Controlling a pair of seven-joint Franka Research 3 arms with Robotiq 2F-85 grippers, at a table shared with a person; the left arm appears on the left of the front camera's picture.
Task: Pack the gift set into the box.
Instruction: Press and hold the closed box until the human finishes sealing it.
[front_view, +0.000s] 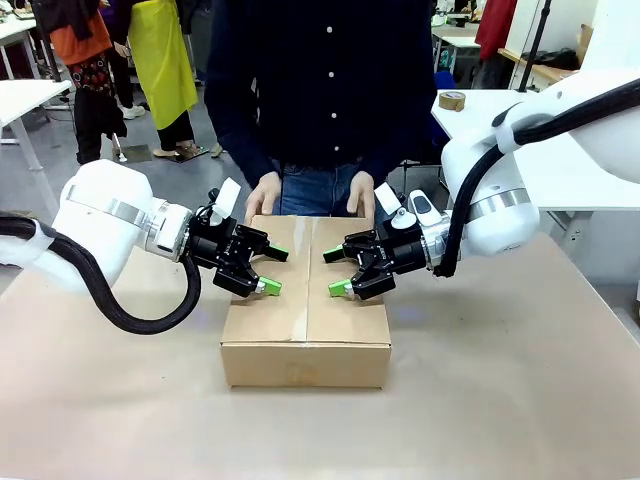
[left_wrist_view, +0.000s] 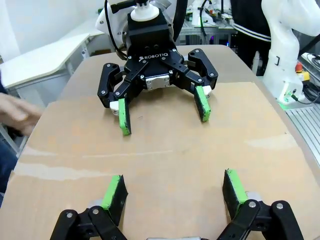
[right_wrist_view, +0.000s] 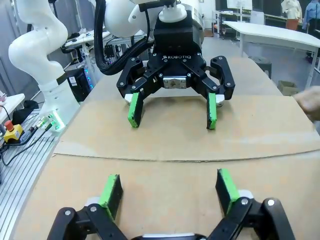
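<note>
The box (front_view: 300, 360) lies in the middle of the table with its top flaps down and a clear tape strip along the centre seam. My left gripper (front_view: 268, 270) hovers open over the left flap, and my right gripper (front_view: 337, 272) hovers open over the right flap, the two facing each other across the seam. In the left wrist view my left gripper (left_wrist_view: 175, 190) spreads over the box top (left_wrist_view: 170, 150), facing the right gripper (left_wrist_view: 162, 110). The right wrist view mirrors this: right gripper (right_wrist_view: 169, 189), left gripper (right_wrist_view: 172, 110). The gift set is out of view.
A person stands at the far side with both hands (front_view: 262, 197) resting on the box's far edge. A tape roll (front_view: 452, 100) lies on a white table at the back right. Bare brown tabletop (front_view: 500, 380) surrounds the box.
</note>
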